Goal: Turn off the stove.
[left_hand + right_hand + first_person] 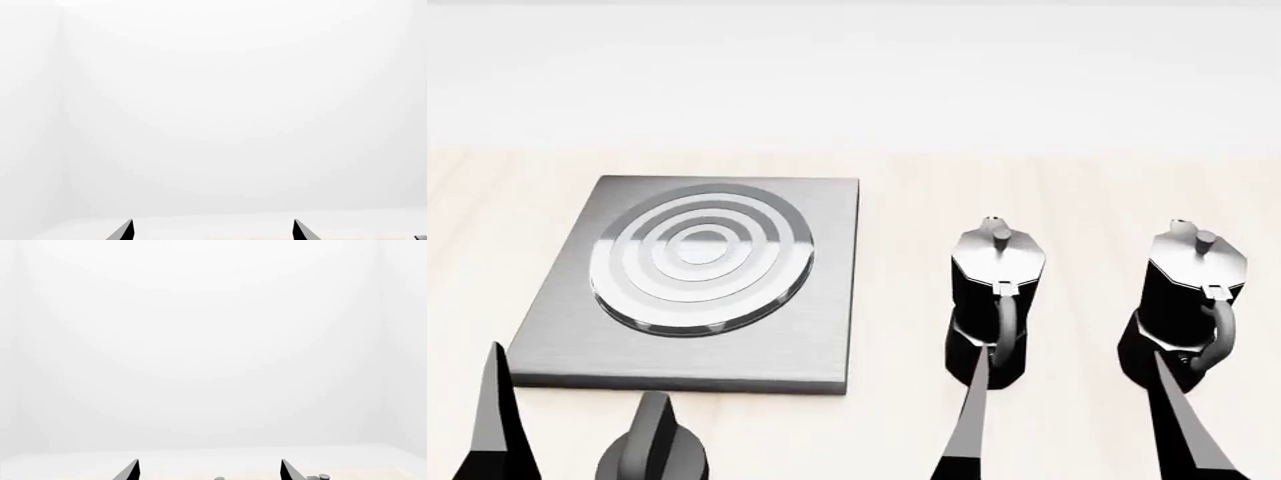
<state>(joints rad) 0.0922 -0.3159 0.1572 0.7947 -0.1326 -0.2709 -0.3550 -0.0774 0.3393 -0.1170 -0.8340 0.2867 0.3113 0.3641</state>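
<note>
Left gripper (567, 430) and right gripper (1068, 420) are seen spread, empty. One stove (701, 285), long axis 12–6; one knob (651, 448) at 6; two pots (997, 300).

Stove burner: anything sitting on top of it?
Nothing. The burner on the stove slab is bare, rings fully visible. Both moka pots stand on the table beside it.

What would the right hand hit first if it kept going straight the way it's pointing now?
Probably one of the two moka pots. In the head view the right hand points across the table with its fingers spread, one in front of each pot: near moka pot, far moka pot. Depth and height are unclear.
</note>
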